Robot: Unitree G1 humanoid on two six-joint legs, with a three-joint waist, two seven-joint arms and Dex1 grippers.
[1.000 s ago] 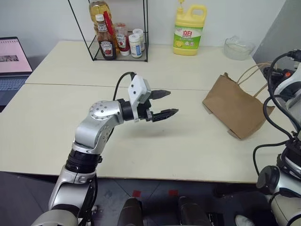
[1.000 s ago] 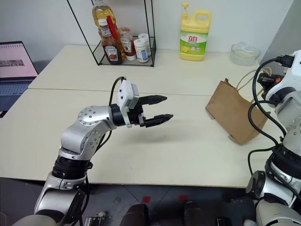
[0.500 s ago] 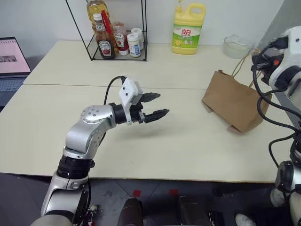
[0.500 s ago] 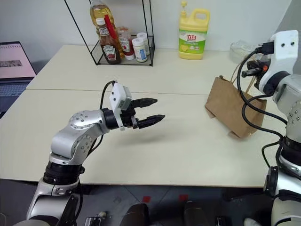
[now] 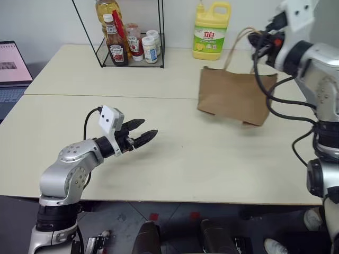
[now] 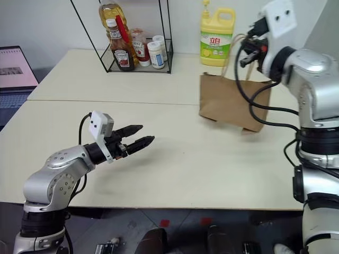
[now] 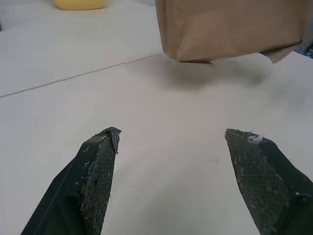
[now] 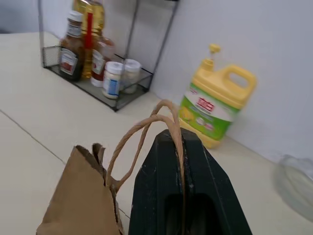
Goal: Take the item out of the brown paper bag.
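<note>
In front of the yellow detergent jug (image 5: 212, 30), the brown paper bag (image 5: 233, 96) is hanging by its cord handles (image 8: 146, 132), its bottom edge looking lifted just clear of the worktop (image 5: 175, 153), though whether a corner is touching cannot be told. The item is not showing; judging by the task, it is probably sitting inside the bag, hidden by the paper. The right gripper (image 8: 182, 169) is reaching in above the bag, to the right of the jug, its fingers pressed together and pinching the handle loops. The left gripper (image 5: 140, 138) is hovering well apart from the bag, down and to the left of the jug, over bare worktop, its fingers (image 7: 98, 171) spread wide and gripping nothing. The step in hand seems to be raising and positioning the bag by its handles. The next move likely calls for steadying the bag upright with its mouth open, then bringing the spread left fingers across to reach inside for the item.
</note>
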